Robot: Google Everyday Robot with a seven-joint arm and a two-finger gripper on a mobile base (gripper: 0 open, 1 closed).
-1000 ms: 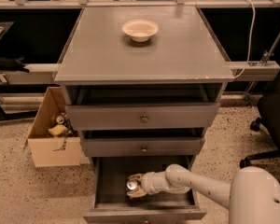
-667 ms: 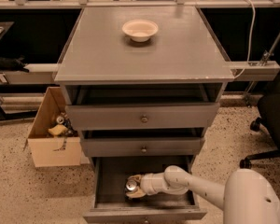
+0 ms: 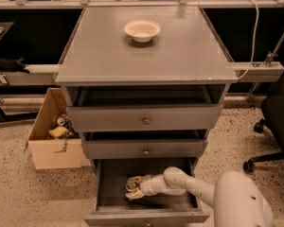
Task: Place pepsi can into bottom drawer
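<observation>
Aluminium between the fingers: had the gripper [image 3: 134, 190] opening round the can [image 3: 130, 185], inside the open drawer [image 3: 109, 176], left of its middle. Had the can near upright, silver top up, low over the drawer floor; could not tell whether touching. Probably needed only to finish the release, then a pull-back toward the drawer's right.

The grey cabinet top [image 3: 180, 56] carries a white bowl [image 3: 142, 30], the end effector [image 3: 134, 189] low inside the bottom drawer [image 3: 112, 176].
</observation>
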